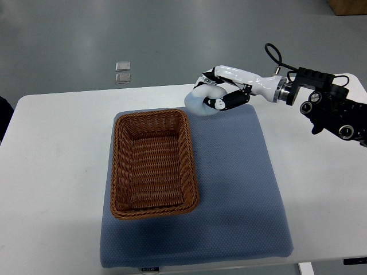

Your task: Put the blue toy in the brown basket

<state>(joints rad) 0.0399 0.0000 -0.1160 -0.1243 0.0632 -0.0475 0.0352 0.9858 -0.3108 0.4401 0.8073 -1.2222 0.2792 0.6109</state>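
A pale blue toy (199,102) sits in the fingers of my right hand (221,91), just past the far right corner of the brown wicker basket (120,166). The hand's white and black fingers are curled around the toy. It is near the far edge of the blue mat (241,189); whether it touches the mat I cannot tell. The basket stands on the left part of the mat and holds nothing. The right arm (321,103) comes in from the right edge. The left arm does not show.
The mat lies on a white table (51,172). Two small clear squares (122,73) lie on the grey floor beyond the table's far edge. A brown box corner (350,6) shows at the top right.
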